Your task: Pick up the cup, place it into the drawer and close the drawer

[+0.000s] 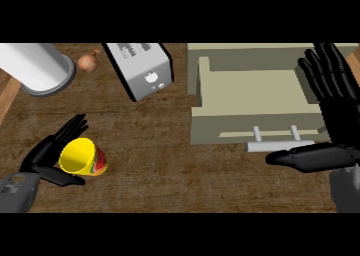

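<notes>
A yellow cup (82,157) with a red and green pattern on its side rests tilted on the dark wooden counter at the lower left. My left hand (51,146) is right against it: straight fingers run along its left side and the thumb lies under its lower edge. The beige drawer (249,102) stands pulled out at the right, its inside bare, with a pale bar handle (276,146) on its front. My right hand (344,122) hovers over the drawer's right side, open, fingers pointing away and thumb stretched left near the handle.
A white cylinder on a grey base (35,67) stands at the far left. A small brown onion (88,61) lies beside it. A silver box-shaped appliance (144,70) sits between the onion and the drawer. A lighter wood strip (0,107) edges the counter's left.
</notes>
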### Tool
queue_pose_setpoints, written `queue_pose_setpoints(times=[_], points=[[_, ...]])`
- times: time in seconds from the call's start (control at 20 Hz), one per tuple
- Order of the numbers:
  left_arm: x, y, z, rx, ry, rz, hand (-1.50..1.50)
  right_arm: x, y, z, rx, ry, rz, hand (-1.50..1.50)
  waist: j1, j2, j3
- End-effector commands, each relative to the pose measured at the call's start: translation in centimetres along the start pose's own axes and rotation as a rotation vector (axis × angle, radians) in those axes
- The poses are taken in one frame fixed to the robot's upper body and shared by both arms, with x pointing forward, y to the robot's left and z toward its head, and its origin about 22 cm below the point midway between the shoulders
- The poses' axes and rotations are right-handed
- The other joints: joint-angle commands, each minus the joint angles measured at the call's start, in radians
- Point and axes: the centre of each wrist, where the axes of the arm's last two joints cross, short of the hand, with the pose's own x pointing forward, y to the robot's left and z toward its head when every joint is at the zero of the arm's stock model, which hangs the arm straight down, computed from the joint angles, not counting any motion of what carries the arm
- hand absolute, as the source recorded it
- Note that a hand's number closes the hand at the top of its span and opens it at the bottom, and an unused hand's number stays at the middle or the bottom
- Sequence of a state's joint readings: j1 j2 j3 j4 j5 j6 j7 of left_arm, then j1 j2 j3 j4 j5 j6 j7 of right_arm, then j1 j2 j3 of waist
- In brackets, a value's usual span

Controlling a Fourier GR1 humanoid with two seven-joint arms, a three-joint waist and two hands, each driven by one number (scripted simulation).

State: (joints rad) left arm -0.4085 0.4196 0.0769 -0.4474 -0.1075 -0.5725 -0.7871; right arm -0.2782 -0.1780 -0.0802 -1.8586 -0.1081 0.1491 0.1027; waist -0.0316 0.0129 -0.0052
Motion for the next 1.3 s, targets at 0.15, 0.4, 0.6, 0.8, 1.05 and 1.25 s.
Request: queue_pose_setpoints(times=[0.15,0.4,0.6,0.8,1.05,1.25], points=[[-1.0,-0.6,-0.2,-0.08,-0.139,0.106,-1.5,0.0,-0.5,0.0,0.018,-0.012,-0.012,-1.5,-0.013,0.004,-0.001],[-2.0,-2.0,-0.6,-0.092,-0.154,0.123,-1.5,0.0,-0.8,0.0,0.019,0.0,0.006,-1.5,-0.015,0.006,-0.002],[-3.2,-3.2,0.1,-0.103,-0.154,0.119,-1.5,0.8,0.6,-1.2,0.026,-0.015,0.006,-1.5,-0.005,0.008,-0.003],[-2.8,-3.6,-1.3,-0.129,-0.153,0.128,-1.5,1.2,-0.4,-0.6,0.022,-0.005,0.014,-1.5,-0.015,0.005,-0.002],[-2.3,-3.8,-2.6,-0.183,-0.162,0.205,-1.5,0.7,-0.3,-0.5,0.025,-0.002,0.025,-1.5,-0.013,0.006,-0.002],[-2.5,-5.5,-3.9,-0.241,-0.167,0.3,1.5,1.0,-1.1,-0.3,0.016,0.003,0.009,-1.5,-0.018,0.002,-0.002]])
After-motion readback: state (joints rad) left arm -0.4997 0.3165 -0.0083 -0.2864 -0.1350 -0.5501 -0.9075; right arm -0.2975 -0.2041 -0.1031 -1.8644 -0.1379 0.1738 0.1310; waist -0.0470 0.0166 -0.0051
